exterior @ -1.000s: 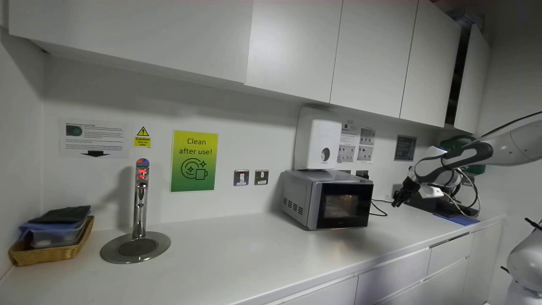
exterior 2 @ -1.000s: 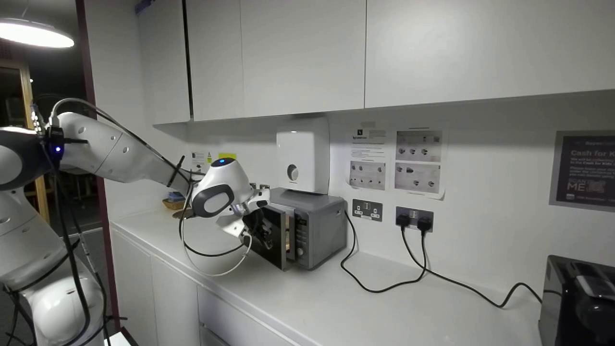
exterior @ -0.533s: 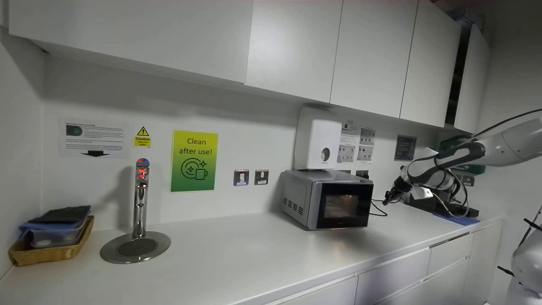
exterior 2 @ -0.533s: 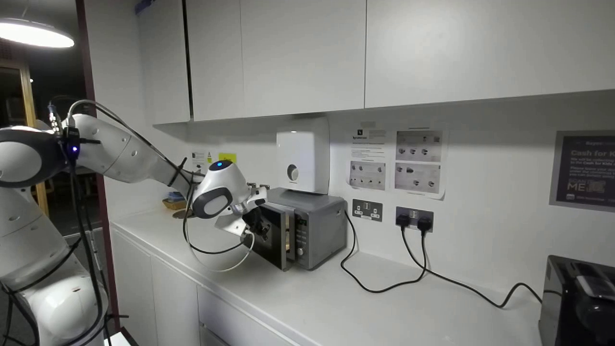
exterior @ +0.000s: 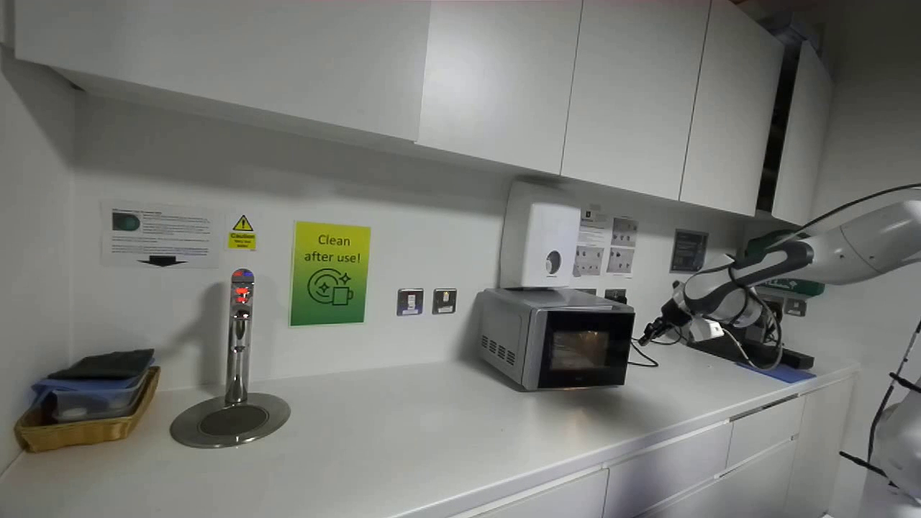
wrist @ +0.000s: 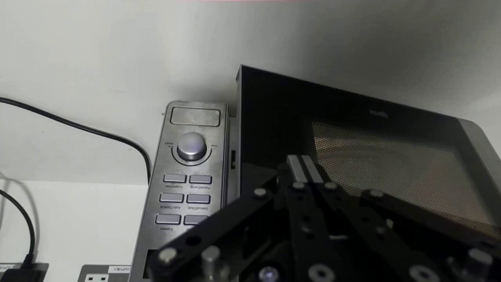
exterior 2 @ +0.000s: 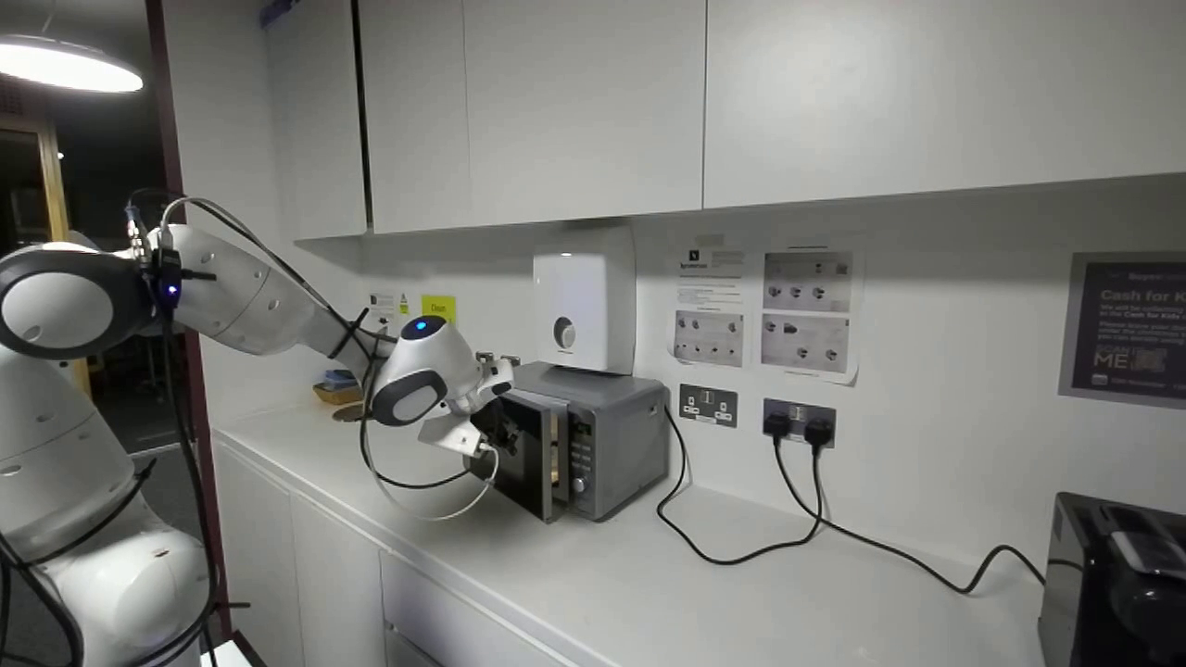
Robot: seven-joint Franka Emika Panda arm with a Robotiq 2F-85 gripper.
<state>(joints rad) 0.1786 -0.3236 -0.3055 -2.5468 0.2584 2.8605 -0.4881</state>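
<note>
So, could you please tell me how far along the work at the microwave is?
Not done yet: the microwave door stands ajar, its edge jutting out from the control panel. In hand: the gripper, closed and holding nothing, is close to the door; contact is unclear. Left, perhaps: moving the door, now neither wide open nor shut; which way, I can't tell.

In the last second my claw has moved in on the microwave in an exterior view; it now points less steeply down and sits about as high as before. My wrist came along; lower link slid further off frame. Also in an exterior view: elbow and forearm shifted picture-right.
</note>
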